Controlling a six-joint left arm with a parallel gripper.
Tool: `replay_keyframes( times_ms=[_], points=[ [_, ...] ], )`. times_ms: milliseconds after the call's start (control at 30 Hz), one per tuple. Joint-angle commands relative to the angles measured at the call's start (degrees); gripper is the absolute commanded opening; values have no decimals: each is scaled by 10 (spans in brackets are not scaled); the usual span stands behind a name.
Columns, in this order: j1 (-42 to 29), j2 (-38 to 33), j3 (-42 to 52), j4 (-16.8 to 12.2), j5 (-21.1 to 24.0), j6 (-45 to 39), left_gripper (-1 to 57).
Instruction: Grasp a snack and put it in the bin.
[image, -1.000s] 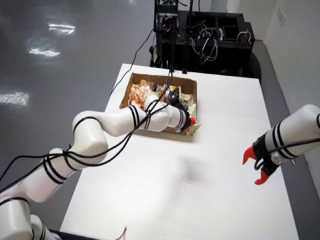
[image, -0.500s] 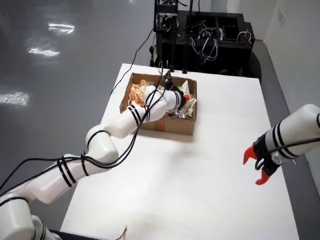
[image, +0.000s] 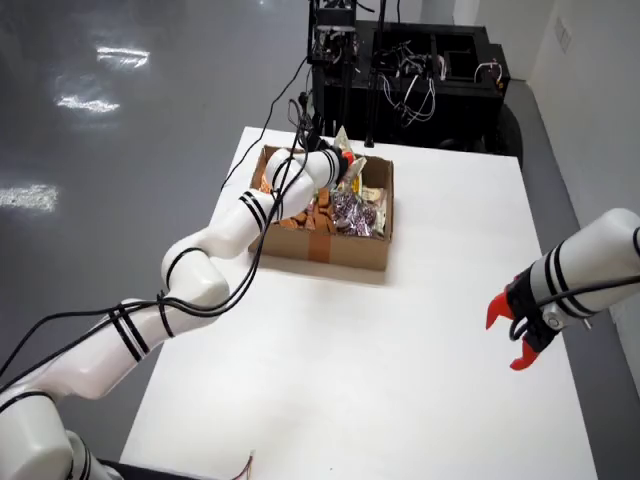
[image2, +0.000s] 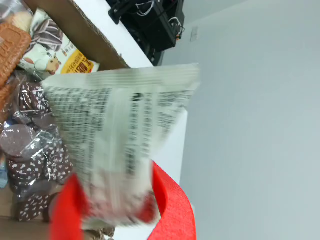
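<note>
A cardboard box (image: 330, 250) of snacks stands on the white table (image: 420, 380). My gripper (image: 345, 165), on the left white arm, is over the box's far side. In the wrist view its red fingers (image2: 172, 210) are shut on a white printed snack packet (image2: 125, 130), held above the box contents. The packet shows as a pale tip above the gripper in the overhead view (image: 342, 138). Below lie dark chocolate-coloured packets (image2: 30, 150), orange-brown packets (image: 305, 218) and a cartoon-printed packet (image2: 50, 55). No other container shows in either view.
A second arm with an open red gripper (image: 520, 335) hangs over the table's right side. Black equipment with cables (image: 400, 70) stands behind the table. Cables run along my arm near the box's left edge.
</note>
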Motion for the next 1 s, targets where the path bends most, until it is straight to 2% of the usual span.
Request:
replay_keyframes(
  times_ms=[33,167,300,433,600,1000],
  points=[
    [6,-2,1,-4,4,-1,311],
    [7,-2,0,-6,15,5,378],
    [6,-1,-7,-5,35,8,383],
    [3,-1,-23,-3,67,14,344],
    [-2,0,-57,-2,112,25,264],
    [-26,-1,-142,18,256,37,148]
  ],
)
